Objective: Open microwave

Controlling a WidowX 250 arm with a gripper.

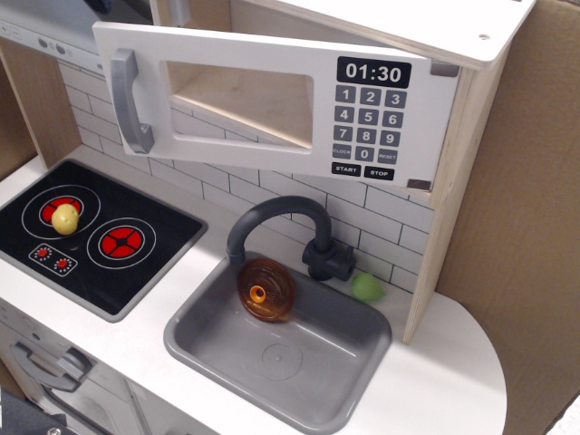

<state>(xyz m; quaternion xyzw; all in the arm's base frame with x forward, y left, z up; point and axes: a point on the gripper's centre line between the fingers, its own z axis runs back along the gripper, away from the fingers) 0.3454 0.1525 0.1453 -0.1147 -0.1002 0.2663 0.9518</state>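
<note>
The microwave (453,118) is a pale wooden box at the top of the view. Its white door (272,100) stands swung partly out on its right-hand hinge, with a gap along its left and top edges. Through the clear window (240,98) I see the bare wooden inside. The grey bar handle (131,100) is on the door's left side, and the black clock display (374,71) and number keypad (367,127) are on its right. My gripper is out of view, and nothing touches the handle.
A black toy hob (118,272) with a yellow ball (65,218) on it lies at the left. A grey sink (317,372) holds an orange disc (265,290) under a dark faucet (272,217). A green ball (367,287) sits behind the sink. A cardboard wall (517,227) stands at the right.
</note>
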